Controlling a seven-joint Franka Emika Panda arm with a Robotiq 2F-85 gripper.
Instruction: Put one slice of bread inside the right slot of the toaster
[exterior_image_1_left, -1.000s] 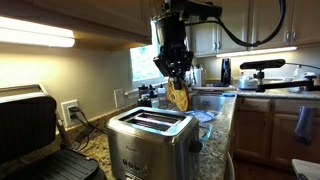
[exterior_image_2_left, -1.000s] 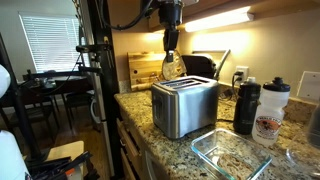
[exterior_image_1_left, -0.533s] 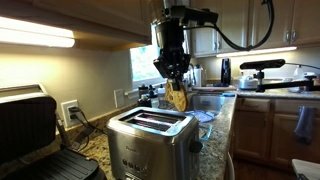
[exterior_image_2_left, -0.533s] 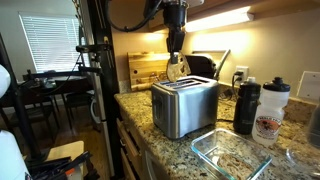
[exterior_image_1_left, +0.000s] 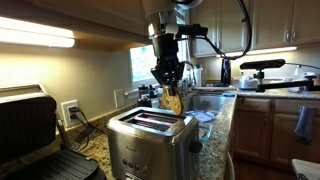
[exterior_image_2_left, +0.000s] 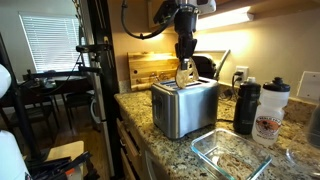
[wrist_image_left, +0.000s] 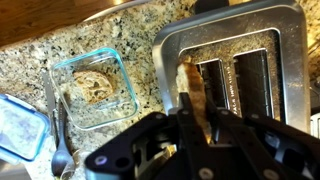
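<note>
Bread slice (exterior_image_1_left: 173, 101) hangs upright in the air, pinched at its top edge by the robot's fingers (wrist_image_left: 140, 135), which are clenched on it. It sits just above the toaster (exterior_image_1_left: 150, 140), not yet in either slot. Toaster = boxy brushed steel w/ 2 long parallel slots on top, standing on a speckled granite kitchen counter close to the counter's edge. In both exterior views the slice's lower edge is near the toaster top but apart from it, toward one end of the slots rather than mid-length. In the wrist view the slice is seen edge-on, running roughly parallel w/ the slots. It appears over the slot nearer a glass dish (wrist_image_left: 128, 85), or over the steel lip beside that slot; can't tell which.

How to do this step well (judgement):
- Confirm which slot counts as the right one. Then shift sideways until the slice's thin edge is centred over that opening, w/ no overlap onto the steel rib between slots.
- Hold the slice vertical & parallel to the slot; any twist likely catches crust on the rim.
- Centre it along the slot's length too, since the slice looks shorter than the slot.
- Lower slowly, straight down, until the bottom edge is well inside before letting go. Releasing too high risks it tipping & landing across the top.
- Fingers look wider than the slot, so stop before they touch the toaster.
</note>
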